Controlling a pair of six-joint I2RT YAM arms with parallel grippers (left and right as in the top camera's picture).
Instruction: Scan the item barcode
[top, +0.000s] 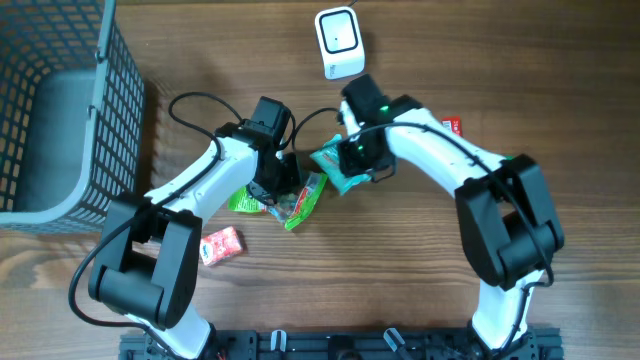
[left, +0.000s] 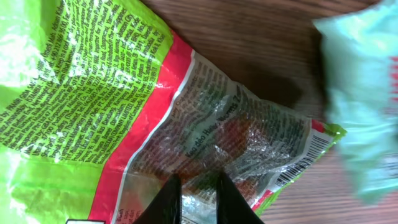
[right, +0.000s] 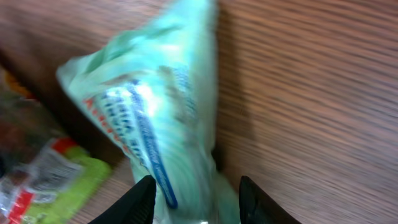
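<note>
Green packet (top: 305, 198) (left: 93, 81): lies flat on the wooden table (top: 560, 80), near the middle, between the two arms. Printed side up, with a lime area of black text, a red band and a clear panel. The barcode (left: 297, 173) shows at the packet's edge, facing upward and partly creased.

Left gripper (top: 272, 185) (left: 196, 180): positioned over the clear panel. Jaws are drawn almost together, with packet film showing in the slim gap between them, so the gripper is pinched on the green packet.

Mint packet (top: 335, 165) (left: 367, 93) (right: 155, 106): just beside the green packet, on the scanner side. Blurred in both wrist views, so its print is not legible.

Right gripper (top: 352, 160) (right: 198, 180): straddles the mint packet. Fingers (right: 144, 198) stand apart, and bare table shows between the packet and one of them, so the grip is released.

Scanner (top: 339, 42): white, upright near the far edge, close to the right arm's wrist.

Wire basket (top: 120, 100): grey, at the far left corner, well apart from the packets.

Small red packet (top: 222, 245): on the table beside the left arm's base link. A further red item (top: 452, 125) shows partly behind the right arm and cannot be identified.
</note>
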